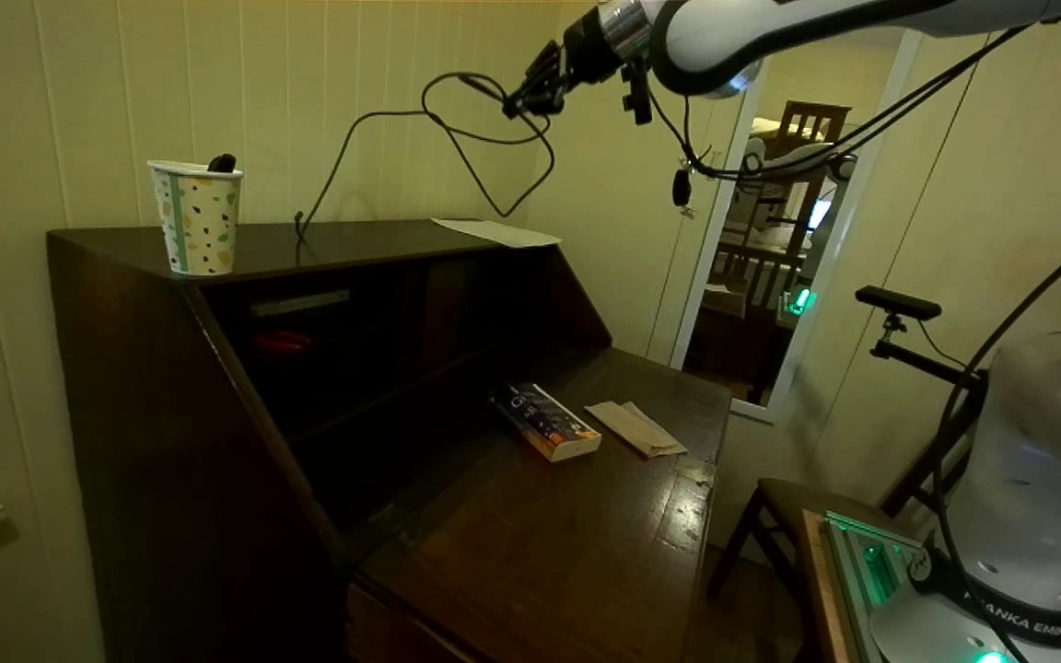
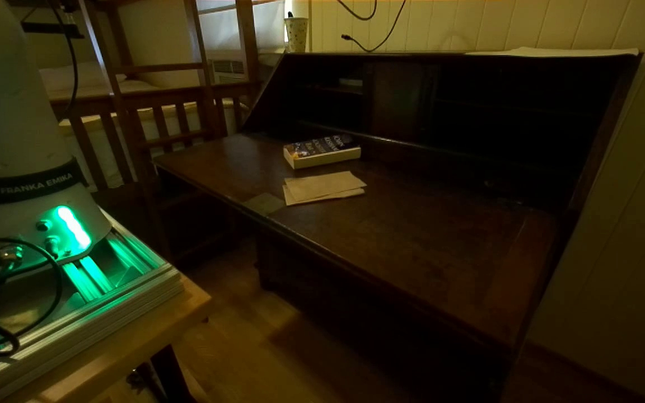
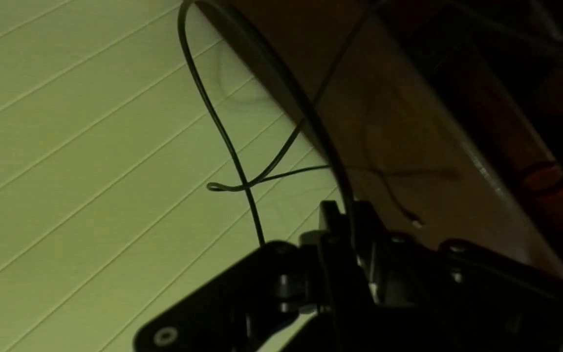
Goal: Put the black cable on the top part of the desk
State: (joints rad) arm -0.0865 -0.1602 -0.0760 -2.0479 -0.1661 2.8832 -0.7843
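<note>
Gripper: the fingertips are closed narrowly, and the black cable is pinched between them, above the level of the top part of the desk.
Cable loops: loose, crossing coils are hung in the air beside and below the fingertips; from them a long strand is led down toward the top part.
Plug: at the free end it is carried just past a low bend, tilted upward; whether the top part is touched by that bend cannot be told.
Pale sheet: laid flat at one end of the top part, well apart from the plug.
Compartments: heavily shaded, set beneath the top part; a red object and a pale flat item are contained there, neither clearly made out.
Patterned cup: stood upright at the end opposite the sheet, near the plug; a black object is held in it, projecting above the rim, and the deeper contents are hidden by its side.
</note>
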